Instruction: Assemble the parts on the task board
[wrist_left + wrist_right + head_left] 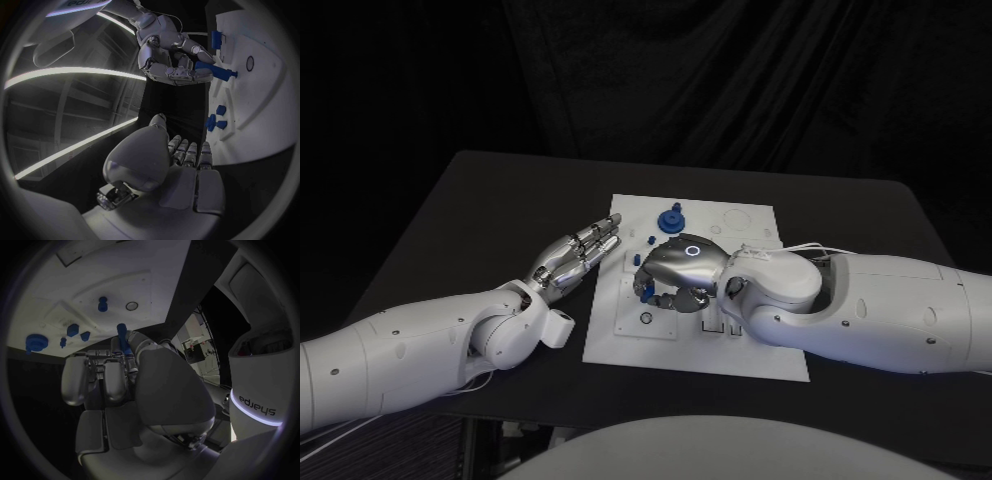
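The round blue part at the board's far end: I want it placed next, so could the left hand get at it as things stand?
Probably yes: the left hand is open beside the task board, nothing lies between it and the round blue part, and the right hand works nearer.

The task board [678,345] is looking like matt white plastic, the parts [214,122] like smooth blue plastic. Both hands, left hand [577,255] and right hand [678,270], are gleaming as brushed silver metal. The surface [488,220] is showing matt black.
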